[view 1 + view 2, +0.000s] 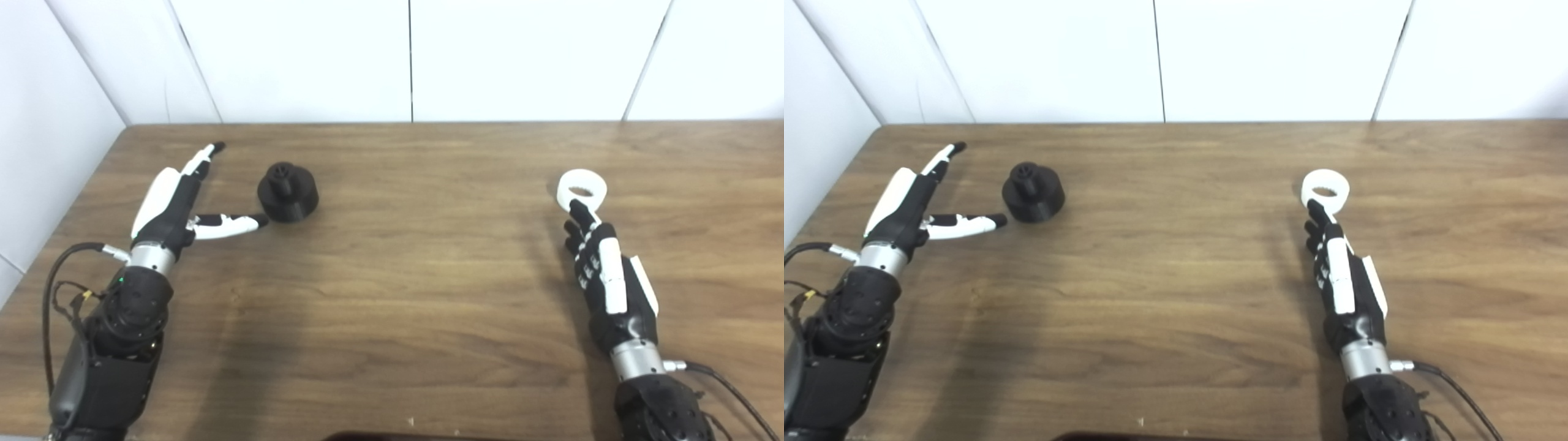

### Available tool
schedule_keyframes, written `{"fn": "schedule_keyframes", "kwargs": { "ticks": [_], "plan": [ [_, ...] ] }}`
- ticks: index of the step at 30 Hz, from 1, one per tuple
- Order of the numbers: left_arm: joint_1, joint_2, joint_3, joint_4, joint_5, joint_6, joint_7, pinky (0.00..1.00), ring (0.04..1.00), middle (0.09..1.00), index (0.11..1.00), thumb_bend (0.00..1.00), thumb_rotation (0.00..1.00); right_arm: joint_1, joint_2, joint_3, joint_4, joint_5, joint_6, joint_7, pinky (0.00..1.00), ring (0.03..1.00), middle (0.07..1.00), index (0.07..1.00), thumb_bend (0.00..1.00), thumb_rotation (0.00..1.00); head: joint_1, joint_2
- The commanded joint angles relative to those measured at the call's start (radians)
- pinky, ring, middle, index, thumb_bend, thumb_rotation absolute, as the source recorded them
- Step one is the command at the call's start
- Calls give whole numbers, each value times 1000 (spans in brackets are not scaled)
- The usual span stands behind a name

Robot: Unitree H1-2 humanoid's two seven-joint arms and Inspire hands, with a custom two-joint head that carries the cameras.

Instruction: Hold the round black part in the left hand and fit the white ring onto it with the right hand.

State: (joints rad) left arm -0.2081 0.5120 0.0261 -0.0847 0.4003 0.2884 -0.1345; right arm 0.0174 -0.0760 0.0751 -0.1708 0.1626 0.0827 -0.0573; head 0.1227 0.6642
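Note:
The round black part stands on the wooden table at the left, a small hub on its top. My left hand hovers open just left of it, fingers stretched toward the back wall and the thumb tip almost touching the part's base. The white ring lies flat on the table at the right. My right hand is open right in front of the ring's near edge, its fingertips overlapping that edge; whether they touch it I cannot tell.
White wall panels close off the table's far edge and its left side. A dark object peeks in at the bottom edge. Cables trail from both wrists.

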Motion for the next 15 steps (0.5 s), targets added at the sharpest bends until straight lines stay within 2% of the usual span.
{"fn": "schedule_keyframes", "kwargs": {
  "ticks": [1, 6, 15],
  "plan": [
    [-59, 45, -3, 7, 29, -8, -2, 948, 1000, 988, 928, 974, 228, -18, 39, -3, -14, -4, -21, 10, 983, 961, 963, 914, 486, 1000, 1, 1],
    [-97, 63, -36, 41, 52, -11, -27, 945, 1000, 986, 928, 988, 229, -19, 45, -6, -15, -23, -21, 17, 960, 954, 955, 913, 484, 1000, -6, -5],
    [-148, 84, -85, 124, 76, -46, -50, 927, 1000, 973, 898, 979, 220, -12, 58, -18, -20, -35, -17, 23, 981, 962, 958, 915, 500, 1000, -13, -7]
  ]
}}
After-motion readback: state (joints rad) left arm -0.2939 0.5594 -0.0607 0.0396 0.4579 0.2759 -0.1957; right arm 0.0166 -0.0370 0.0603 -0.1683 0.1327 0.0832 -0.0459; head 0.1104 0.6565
